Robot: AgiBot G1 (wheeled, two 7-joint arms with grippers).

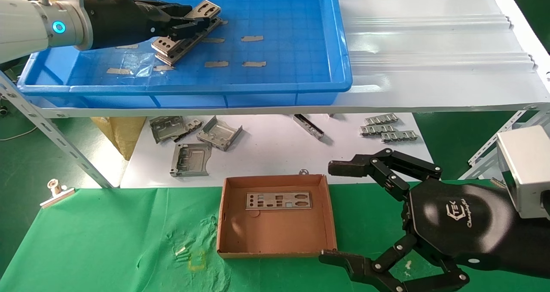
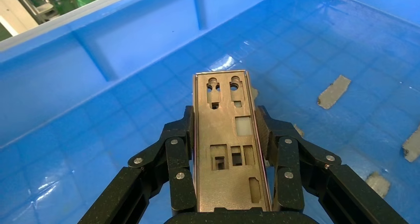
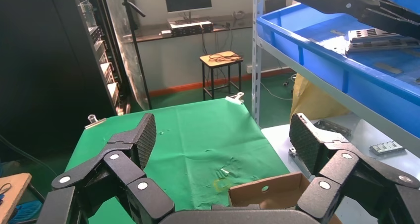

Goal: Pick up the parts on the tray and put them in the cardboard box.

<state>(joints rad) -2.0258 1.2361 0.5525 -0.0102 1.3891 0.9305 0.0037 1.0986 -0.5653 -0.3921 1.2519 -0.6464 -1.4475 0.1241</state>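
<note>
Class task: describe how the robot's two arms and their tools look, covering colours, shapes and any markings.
Both tools are matte black with jointed linkage fingers held by silver rivets. The left tool sits on a black wrist behind a silver collar, with a glowing blue ring on the white arm. The right tool has ridged finger pads, white lettering on its glossy black palm housing, and a grey box mounted on the wrist.

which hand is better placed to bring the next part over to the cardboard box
Left. The left hand is in the tray, closed on a part. The right hand hangs open and empty beside the cardboard box, which already holds one plate.
</note>
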